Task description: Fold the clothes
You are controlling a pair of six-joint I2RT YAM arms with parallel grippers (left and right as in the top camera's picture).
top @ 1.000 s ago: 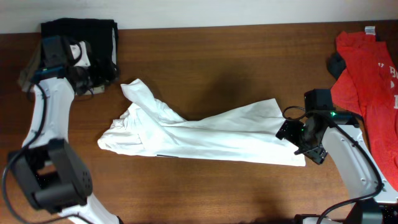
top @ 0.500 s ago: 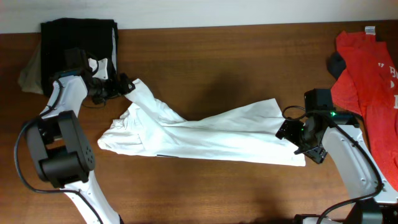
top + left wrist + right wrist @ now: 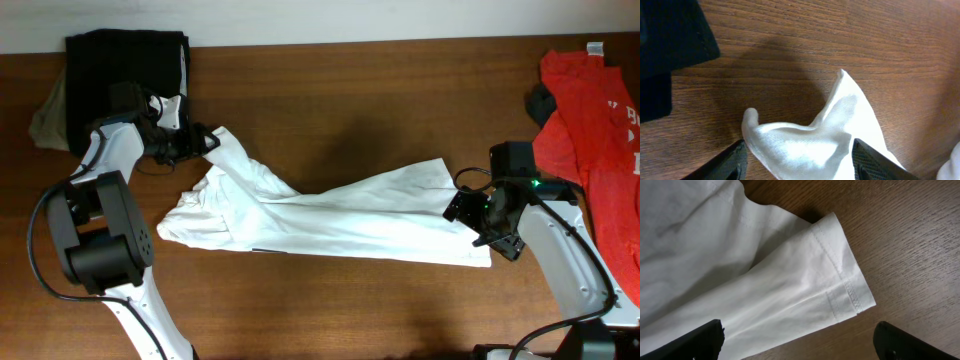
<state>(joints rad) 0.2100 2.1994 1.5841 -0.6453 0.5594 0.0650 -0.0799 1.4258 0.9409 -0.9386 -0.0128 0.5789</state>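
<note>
A white garment (image 3: 320,218) lies crumpled and stretched across the middle of the wooden table. My left gripper (image 3: 200,140) is open at its upper left corner, and the white cloth tip (image 3: 805,142) lies between the two fingers. My right gripper (image 3: 480,225) is open over the garment's right end; its hemmed corner (image 3: 840,287) lies flat on the wood between the fingers. Neither gripper holds the cloth.
A folded black garment (image 3: 125,55) lies at the back left corner; its edge also shows in the left wrist view (image 3: 670,35). A red garment (image 3: 590,100) is heaped at the right edge, with a dark item (image 3: 541,103) beside it.
My left arm has swung from over the black garment to the white garment's upper left tip. The right arm and the garment have not moved.
</note>
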